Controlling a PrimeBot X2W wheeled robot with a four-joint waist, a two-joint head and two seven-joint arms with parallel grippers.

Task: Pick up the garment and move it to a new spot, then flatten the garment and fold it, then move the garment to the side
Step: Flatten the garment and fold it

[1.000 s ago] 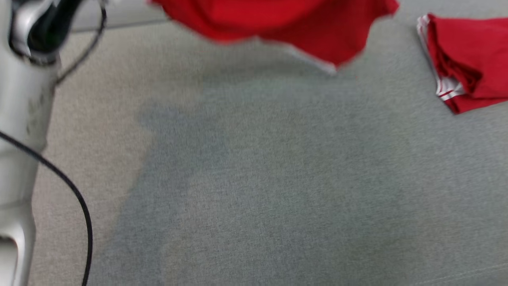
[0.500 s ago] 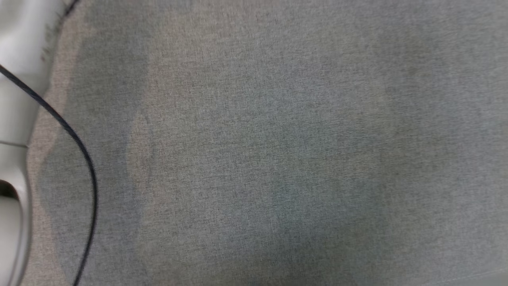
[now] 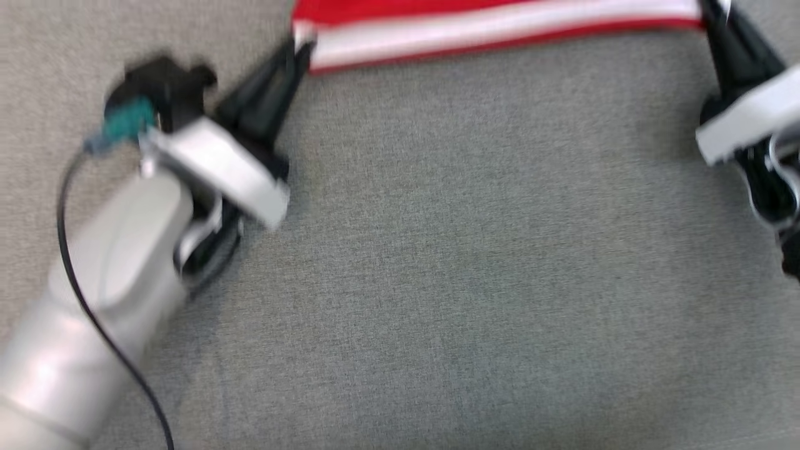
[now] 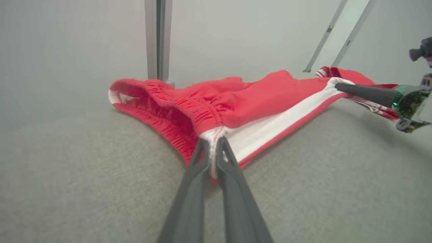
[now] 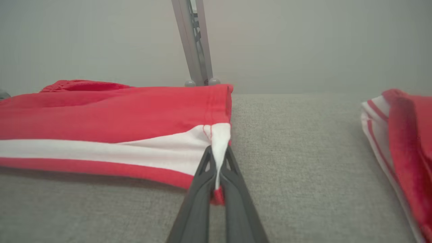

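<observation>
Left hand (image 4: 213, 144) clamped on the waistband corner of the garment (image 4: 256, 98), right hand (image 5: 218, 152) clamped on the hem corner. Both grips sit on the white stripe. Garment lies on the grey worktop (image 3: 475, 262), waistband side bunched. Risks: both pinches are shallow, so an uneven pull could slip a corner. The bunch could tuck under. Drifting right could snag the folded red pile (image 5: 405, 135).

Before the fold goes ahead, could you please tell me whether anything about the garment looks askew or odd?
Only the waistband end of the garment by the left pincer: it is bunched and gaping instead of flat. Toward the right pincer the striped edge lies straight. No damage shows.
</observation>
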